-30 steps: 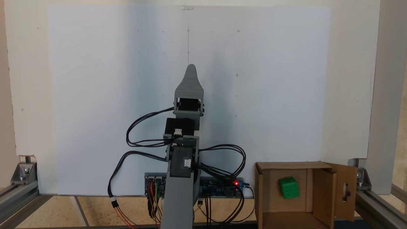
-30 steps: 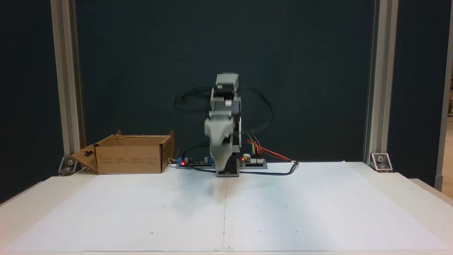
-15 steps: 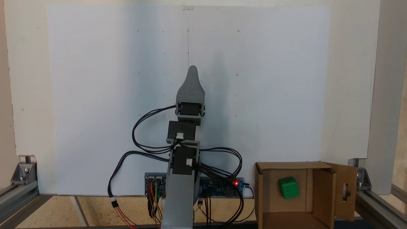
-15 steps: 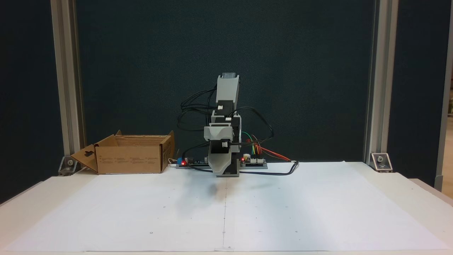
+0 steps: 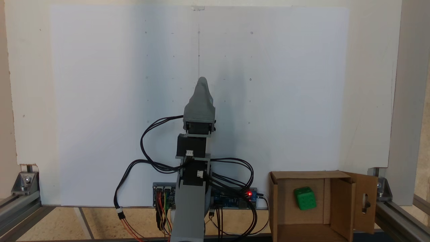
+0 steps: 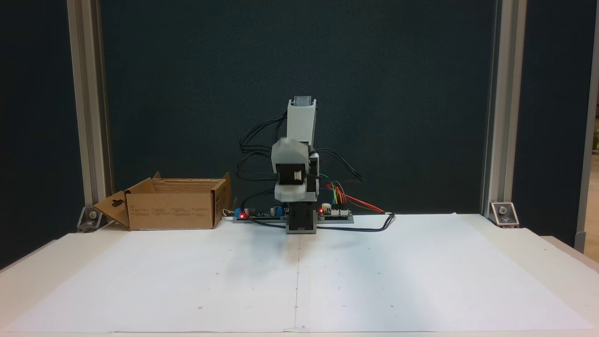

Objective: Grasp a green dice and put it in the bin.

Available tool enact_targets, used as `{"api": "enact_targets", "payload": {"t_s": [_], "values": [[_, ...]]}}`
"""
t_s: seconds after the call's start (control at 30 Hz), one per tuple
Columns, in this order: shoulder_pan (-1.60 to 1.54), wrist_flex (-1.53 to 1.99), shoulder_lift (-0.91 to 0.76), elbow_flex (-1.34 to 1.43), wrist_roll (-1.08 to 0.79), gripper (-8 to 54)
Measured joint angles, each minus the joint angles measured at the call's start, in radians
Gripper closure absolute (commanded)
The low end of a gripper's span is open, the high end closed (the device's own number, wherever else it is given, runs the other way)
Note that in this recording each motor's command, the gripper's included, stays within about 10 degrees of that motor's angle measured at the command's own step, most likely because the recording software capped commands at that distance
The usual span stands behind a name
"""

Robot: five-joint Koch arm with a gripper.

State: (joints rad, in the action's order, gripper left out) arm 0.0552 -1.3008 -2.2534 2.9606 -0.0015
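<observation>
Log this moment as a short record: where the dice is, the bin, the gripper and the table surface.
dice: green dice lies inside the bin, on its floor
bin: brown cardboard bin open at the top, flap with keyhole cutout swung out
gripper: gripper over the white paper, away from the bin, holding nothing; open or shut cannot be told
surface: white paper covers the table
task state: dice already in the bin

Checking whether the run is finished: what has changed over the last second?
The claw has drawn back toward the arm's base and folded in. It took hold of nothing and let go of nothing. The green dice stayed inside the bin, which did not move.
</observation>
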Motion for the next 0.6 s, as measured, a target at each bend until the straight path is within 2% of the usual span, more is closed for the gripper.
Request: {"api": "enact_targets", "payload": {"t_s": [0.6], "values": [[-0.003,-0.140,0.000,0.101,0.000,1.1]]}}
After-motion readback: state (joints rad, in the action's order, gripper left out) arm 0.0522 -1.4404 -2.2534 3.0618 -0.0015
